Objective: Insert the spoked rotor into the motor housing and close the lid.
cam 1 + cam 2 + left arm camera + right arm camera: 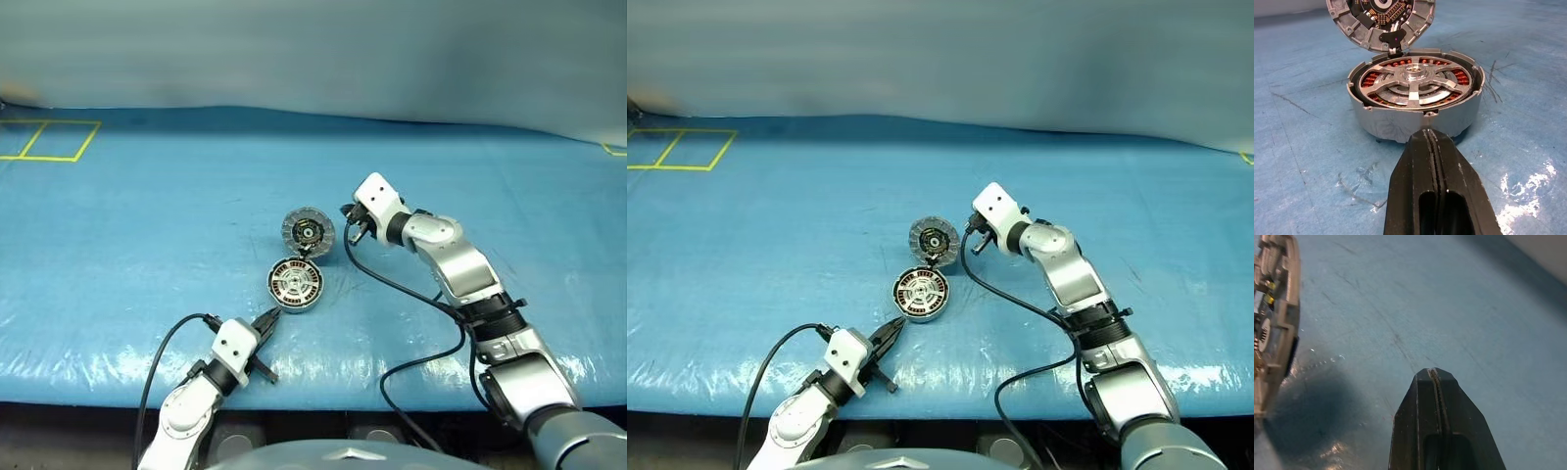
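While spoked rotor point(1413, 84) sits seated in motor housing point(1400, 122): lid point(308, 232) upright at twelve o'clock; both grippers point(266, 319) point(355, 231) shut, empty; push lid down squarely

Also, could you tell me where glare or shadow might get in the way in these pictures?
Left eye view: bright glare along the blue sheet's near edge. Left wrist view: a white glint beside the shut left pincer; the housing is evenly lit and sharp. Right wrist view: the lid casts a dark shadow on the sheet by the shut right pincer.
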